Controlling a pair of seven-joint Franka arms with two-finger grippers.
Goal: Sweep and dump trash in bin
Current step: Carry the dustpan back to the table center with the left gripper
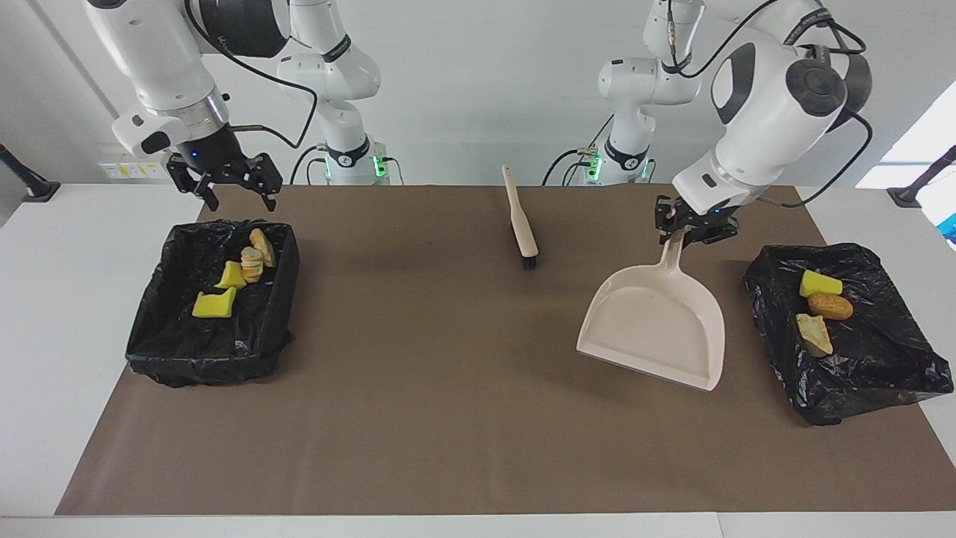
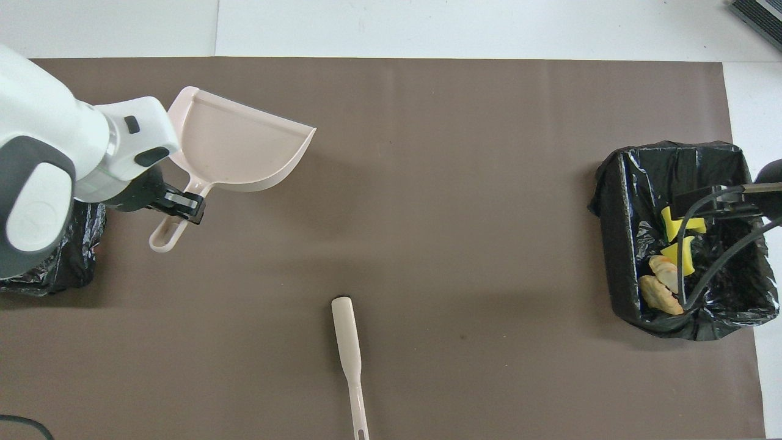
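With all 7 scraps (image 1: 819,305) lying in the 2 bins (image 1: 896,373), sweeping looks finished. The left gripper (image 1: 695,230), clamped on the dustpan (image 1: 657,325) handle, should set it down near the brush (image 1: 521,221); the right gripper (image 1: 233,187) waits, jaws apart, over its bin (image 1: 149,329).

Brown mat (image 1: 448,373) covers table (image 1: 60,299); on it brush (image 1: 520,220), two black-lined bins (image 1: 213,299) (image 1: 851,336).

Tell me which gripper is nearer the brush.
Left. The left gripper, shut on the dustpan handle, is nearer the brush; the right gripper hangs open above the bin at its own end.
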